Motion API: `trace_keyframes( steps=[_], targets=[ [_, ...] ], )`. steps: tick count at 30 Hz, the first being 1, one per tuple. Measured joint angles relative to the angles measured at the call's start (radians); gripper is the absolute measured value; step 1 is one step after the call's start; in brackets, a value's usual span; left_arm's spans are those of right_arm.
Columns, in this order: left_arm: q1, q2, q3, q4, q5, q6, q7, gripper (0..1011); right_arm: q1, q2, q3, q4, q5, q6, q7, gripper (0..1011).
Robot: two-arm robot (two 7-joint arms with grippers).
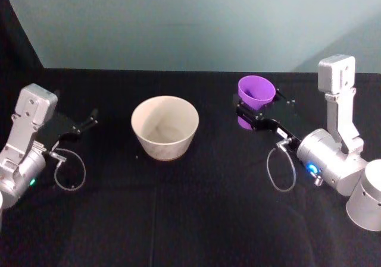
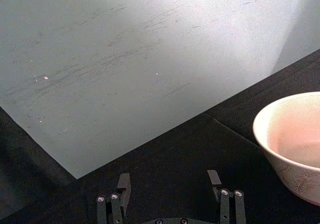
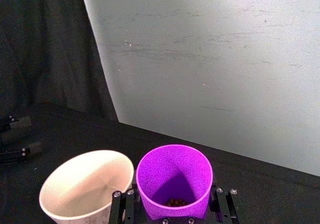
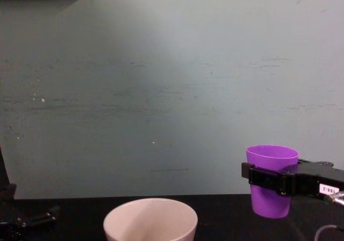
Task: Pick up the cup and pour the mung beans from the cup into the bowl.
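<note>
the right gripper (image 1: pixel 257 106) clamps the cup (image 1: pixel 256 88), raised right of the bowl (image 1: pixel 162 145). the mung beans (image 3: pixel 175 202) sit in the cup, unpoured; the left gripper (image 1: pixel 83 124) idles at left, fingers apart.

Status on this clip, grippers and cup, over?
Right gripper shut on cup, upright, mung beans inside. Left gripper open, parked left. Bowl empty, nothing between it and cup.
</note>
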Motion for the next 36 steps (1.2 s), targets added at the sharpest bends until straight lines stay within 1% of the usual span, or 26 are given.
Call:
trace_keyframes(
  steps=[36],
  targets=[
    [0.000, 0.000, 0.000, 0.000, 0.000, 0.000, 0.000, 1000, 0.000, 0.000, 0.000, 0.000, 0.000, 0.000, 0.000, 732]
  ],
)
